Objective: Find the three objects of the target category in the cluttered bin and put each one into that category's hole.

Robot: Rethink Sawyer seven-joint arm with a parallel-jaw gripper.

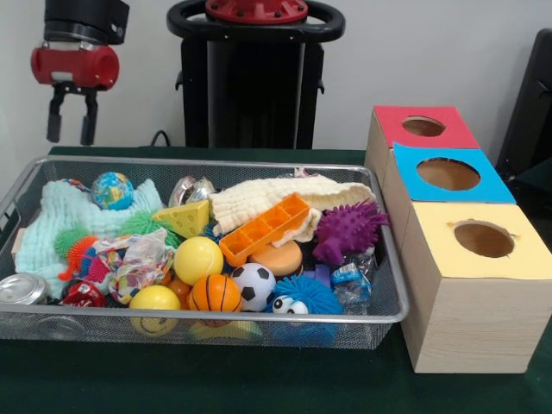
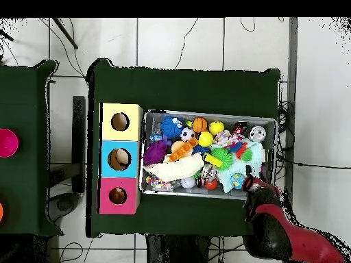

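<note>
The bin [image 1: 259,317] is a silver wire mesh basket full of toys; it also shows in the overhead view [image 2: 206,114]. In it lie a yellow ball [image 1: 197,259], a basketball [image 1: 214,293], a soccer ball [image 1: 253,285], a globe ball [image 1: 112,190], a cheese wedge [image 1: 184,217], an orange tray [image 1: 263,228] and a purple spiky toy [image 1: 349,228]. My gripper [image 1: 72,116] hangs open and empty above the bin's far left corner, clear of the toys. In the overhead view the gripper [image 2: 255,185] is at the bin's lower right corner.
Three wooden boxes stand right of the bin, with a red top [image 1: 388,121], a blue top [image 1: 492,185] and a yellow top [image 1: 526,259], each with a round hole. A mint cloth [image 1: 52,220], a cream cloth [image 1: 285,197] and a silver can [image 1: 21,289] lie in the bin.
</note>
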